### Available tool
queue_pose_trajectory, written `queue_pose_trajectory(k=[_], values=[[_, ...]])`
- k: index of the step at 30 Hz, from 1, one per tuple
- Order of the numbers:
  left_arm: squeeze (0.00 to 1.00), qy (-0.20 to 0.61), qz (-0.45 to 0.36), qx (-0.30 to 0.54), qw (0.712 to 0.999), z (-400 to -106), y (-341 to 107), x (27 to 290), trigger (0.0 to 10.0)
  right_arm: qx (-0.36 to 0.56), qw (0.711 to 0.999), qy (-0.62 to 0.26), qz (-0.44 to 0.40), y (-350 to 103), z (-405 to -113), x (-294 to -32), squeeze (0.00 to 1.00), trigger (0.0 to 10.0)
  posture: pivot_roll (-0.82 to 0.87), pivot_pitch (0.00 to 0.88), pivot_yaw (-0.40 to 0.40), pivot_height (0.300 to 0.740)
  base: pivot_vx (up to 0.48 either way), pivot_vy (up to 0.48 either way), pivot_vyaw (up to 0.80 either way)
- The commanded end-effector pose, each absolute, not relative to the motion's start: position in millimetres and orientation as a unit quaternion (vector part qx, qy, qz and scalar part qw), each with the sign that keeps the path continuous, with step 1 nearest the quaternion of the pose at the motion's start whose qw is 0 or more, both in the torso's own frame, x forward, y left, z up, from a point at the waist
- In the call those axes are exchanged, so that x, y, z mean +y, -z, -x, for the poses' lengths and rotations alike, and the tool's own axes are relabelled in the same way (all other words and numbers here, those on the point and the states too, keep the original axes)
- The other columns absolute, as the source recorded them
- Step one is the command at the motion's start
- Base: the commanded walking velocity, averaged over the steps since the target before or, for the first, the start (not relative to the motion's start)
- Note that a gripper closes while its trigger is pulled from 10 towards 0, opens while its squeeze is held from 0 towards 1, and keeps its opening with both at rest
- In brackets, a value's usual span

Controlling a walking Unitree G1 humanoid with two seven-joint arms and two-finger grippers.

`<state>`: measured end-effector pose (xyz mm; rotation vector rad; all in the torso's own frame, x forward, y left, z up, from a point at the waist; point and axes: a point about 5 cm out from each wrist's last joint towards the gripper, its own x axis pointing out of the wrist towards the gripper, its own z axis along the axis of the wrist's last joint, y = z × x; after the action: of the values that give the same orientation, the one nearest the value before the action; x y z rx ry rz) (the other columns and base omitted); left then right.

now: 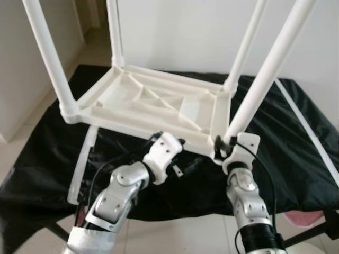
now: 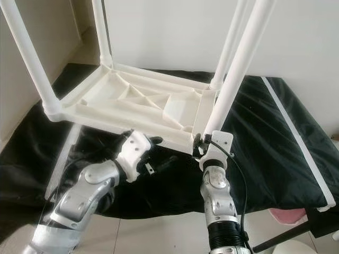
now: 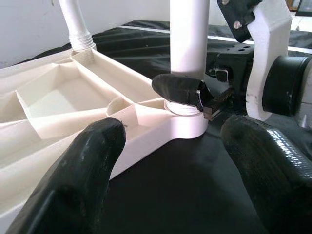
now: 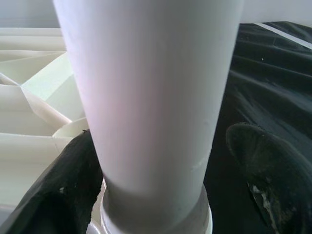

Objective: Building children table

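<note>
In the left eye view, the white children's table (image 1: 153, 106) lies upside down on a black cloth (image 1: 296, 159), all 4 legs standing in their corner sockets. The left wrist view shows the left end effector (image 3: 170, 161) spread open, empty, beside the near corner. In the right wrist view, the right end effector (image 4: 156, 161) straddles the near leg (image 4: 151, 97); I cannot tell whether it is gripping. Probably only final tightening and flipping remain.

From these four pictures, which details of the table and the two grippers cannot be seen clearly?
- Tops of the four legs: cut off by the upper edge in both eye views.
- Left gripper: black fingers hard to make out against the black cloth in the eye views.
- Right gripper: whether it touches the leg; the leg hides the contact in the right wrist view.
- Leg socket joint: whether it is fully seated.
</note>
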<state>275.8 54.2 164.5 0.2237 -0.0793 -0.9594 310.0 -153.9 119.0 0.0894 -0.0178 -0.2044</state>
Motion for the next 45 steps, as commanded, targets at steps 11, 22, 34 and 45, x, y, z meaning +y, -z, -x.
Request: queue_pose_trajectory(k=[11, 22, 34, 45], values=[[0.00, 0.455, -0.109, -0.042, 0.883, -279.0, -168.2, 54.8, 10.0, -0.015, 0.992, 0.115, -0.044, -120.7, -313.3, -161.7, 0.00, 10.0, 0.08, 0.000, -0.065, 0.740, 0.000, 0.000, 0.00], [0.00, 0.464, -0.108, -0.041, 0.878, -276.9, -165.5, 50.9, 10.0, -0.017, 0.993, 0.107, -0.038, -119.6, -313.3, -162.3, 0.00, 10.0, 0.08, 0.000, -0.069, 0.740, 0.000, 0.000, 0.00], [0.00, 0.462, -0.109, -0.037, 0.879, -277.3, -165.2, 53.4, 10.0, -0.018, 0.993, 0.110, -0.034, -120.2, -314.3, -165.6, 0.00, 10.0, 0.09, 0.000, -0.062, 0.740, 0.000, 0.000, 0.00], [0.00, 0.462, -0.101, -0.039, 0.880, -276.6, -169.1, 55.8, 10.0, -0.025, 0.993, 0.111, -0.040, -123.1, -316.1, -165.3, 0.00, 10.0, 0.09, 0.005, -0.050, 0.740, 0.000, 0.000, 0.00]])
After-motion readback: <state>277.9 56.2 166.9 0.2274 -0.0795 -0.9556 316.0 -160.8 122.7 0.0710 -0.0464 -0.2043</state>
